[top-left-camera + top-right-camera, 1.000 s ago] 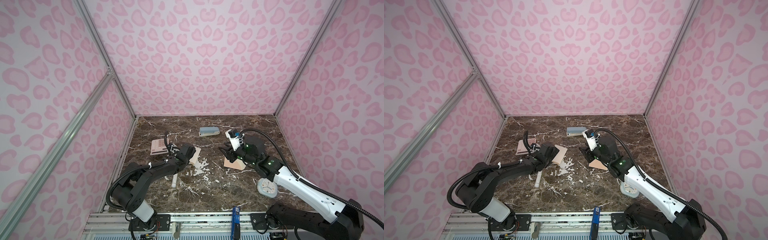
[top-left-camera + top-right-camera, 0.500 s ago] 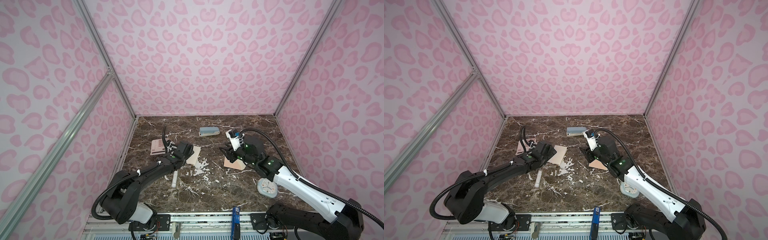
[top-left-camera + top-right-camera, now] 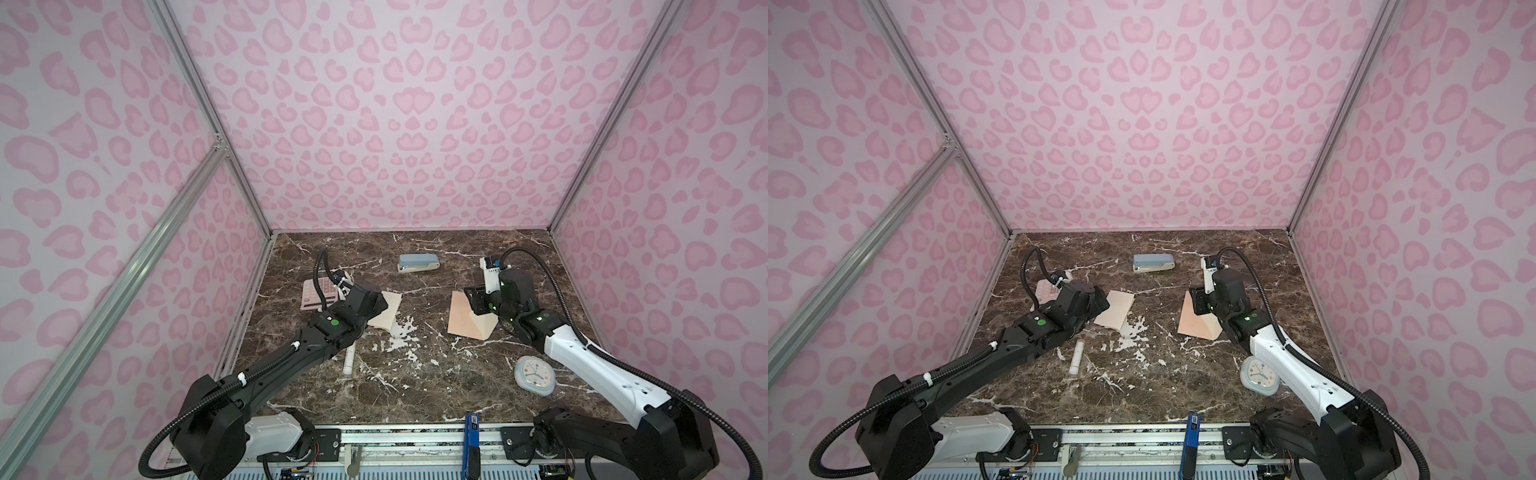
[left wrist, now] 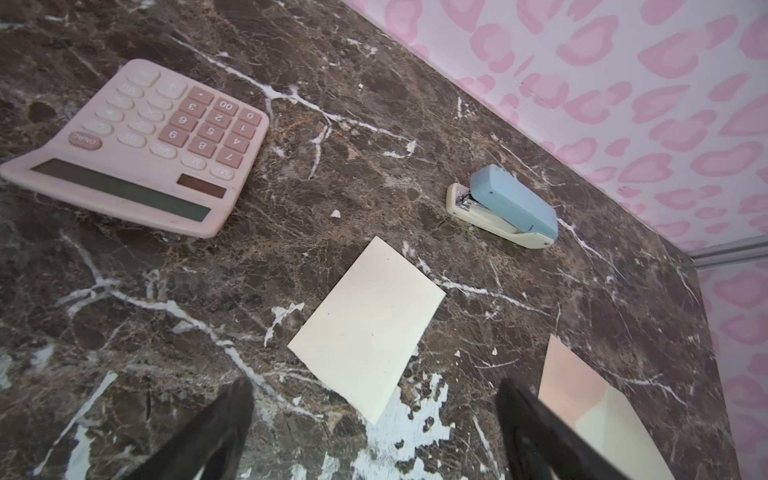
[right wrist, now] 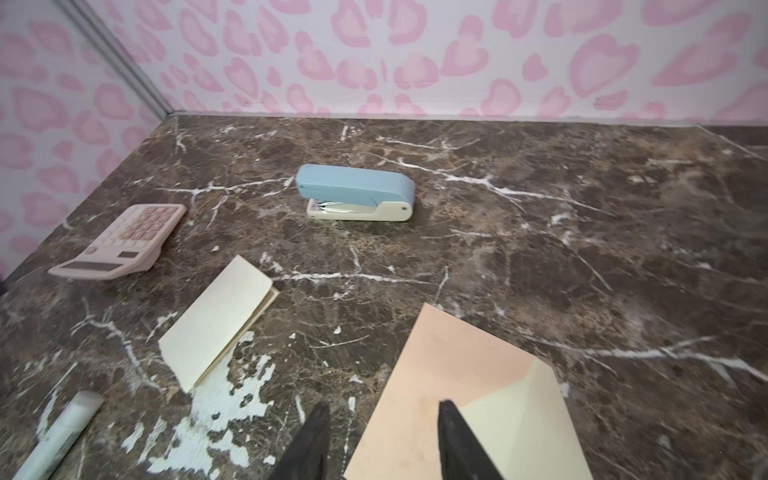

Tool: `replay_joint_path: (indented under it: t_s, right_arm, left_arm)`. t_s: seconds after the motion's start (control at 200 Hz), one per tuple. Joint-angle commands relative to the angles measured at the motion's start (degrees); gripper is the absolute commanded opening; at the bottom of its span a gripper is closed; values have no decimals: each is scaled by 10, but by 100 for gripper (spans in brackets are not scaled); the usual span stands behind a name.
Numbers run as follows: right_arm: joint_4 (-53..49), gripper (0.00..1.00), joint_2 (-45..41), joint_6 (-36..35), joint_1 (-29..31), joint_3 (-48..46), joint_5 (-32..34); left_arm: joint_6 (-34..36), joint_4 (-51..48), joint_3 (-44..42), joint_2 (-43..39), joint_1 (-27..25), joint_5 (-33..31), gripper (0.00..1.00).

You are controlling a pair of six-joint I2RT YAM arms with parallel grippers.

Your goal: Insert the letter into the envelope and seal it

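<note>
Your letter (image 4: 368, 328) lies flat on the marble table (image 3: 415, 395), left of the middle. It is folded, with a plain cream face up. The left gripper (image 4: 374, 388) hangs over its near corner. The fingers (image 4: 208, 436) are spread wide, one to each side of that corner, and hold nothing. In both top views this gripper hides the sheet's left edge.

The envelope (image 5: 457, 374) lies flat to the right of the middle, well apart from the letter. Its paler flap is open on the side toward the right arm. The right gripper (image 5: 382, 407) is well above the envelope's left edge with its jaws partly apart. One tip is over the peach paper and the other over bare marble just beside it, and nothing is pinched between them.

The only writing you can read is on the pink calculator (image 4: 145, 145) behind the letter: the digit keys, "00" and "ON/AC". A blue stapler (image 3: 417, 263) sits near the back wall. A white tube (image 3: 349, 360) lies by the left arm and a small clock (image 3: 535, 375) by the right arm.

Compared with a second ago, the left gripper has risen and shifted a little sideways. The right gripper has moved sideways and come down a little. The letter and envelope have not moved.
</note>
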Motion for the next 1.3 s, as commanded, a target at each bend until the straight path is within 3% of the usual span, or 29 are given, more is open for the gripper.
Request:
replay_joint_path:
  t_s: [0.0,0.475,1.05,1.295]
  right_arm:
    - [9,44,4,53,-28,-13,19]
    - [-35,44,53,173,-142,-50,-33]
    - [-1,43,86,214,-173,-97,-60]
    - [49,32,113,221,-174,-118,-103]
  left_arm:
    - [65,52,-7,-10,-9,13,93]
    - [176,310,-94,-24,-27,248,86]
    - [180,310,-101,-21,-30,278,85]
    - [180,312,-99,-19,-31,288,85]
